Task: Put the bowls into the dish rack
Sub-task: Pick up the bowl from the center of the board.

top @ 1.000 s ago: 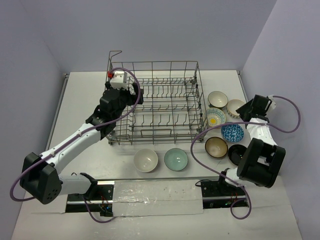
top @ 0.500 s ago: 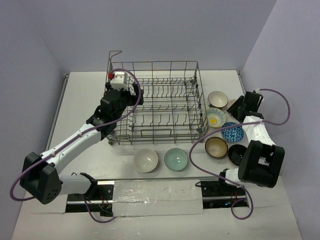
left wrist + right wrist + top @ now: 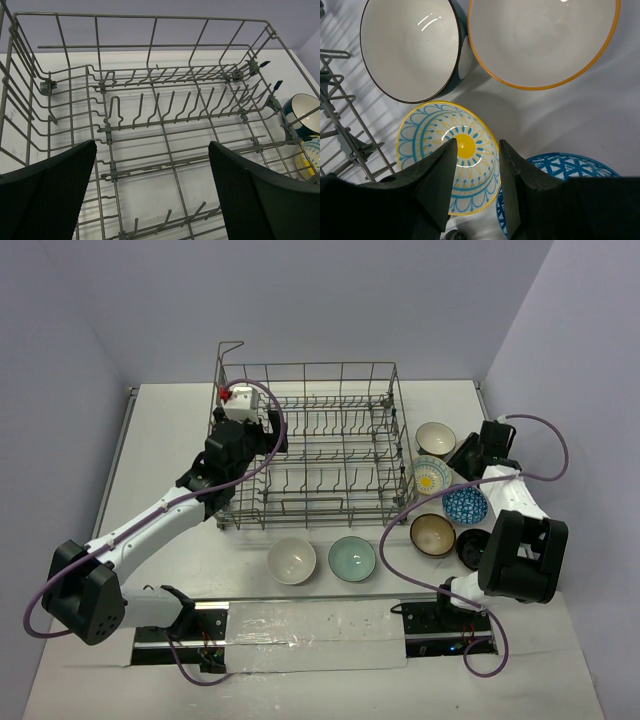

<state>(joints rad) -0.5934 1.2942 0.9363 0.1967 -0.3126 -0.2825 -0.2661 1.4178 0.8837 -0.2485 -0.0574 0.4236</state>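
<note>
The grey wire dish rack [image 3: 318, 445] holds no bowls. My left gripper [image 3: 268, 432] hovers over its left part, and in the left wrist view its jaws [image 3: 151, 150] stand wide open above the tines with nothing between them. My right gripper [image 3: 463, 456] is low over the bowls right of the rack. It is open [image 3: 476, 145], straddling the right rim of the yellow-and-blue patterned bowl [image 3: 427, 135], one finger over the inside, one outside. Beside it are a dark-rimmed white bowl [image 3: 410, 47], an orange-rimmed bowl [image 3: 540, 40] and a blue patterned bowl [image 3: 570, 167].
A tan bowl [image 3: 432, 534] and a black bowl [image 3: 470, 548] sit near the right arm's base. In front of the rack stand a cream bowl [image 3: 292, 560] and a pale green bowl [image 3: 352, 559]. The rack's wire side [image 3: 340, 135] is close to the patterned bowl's left.
My right gripper has moved left over the patterned bowl, covering the orange-rimmed bowl from above, and its jaws have narrowed. The left gripper has barely shifted and stays open.
</note>
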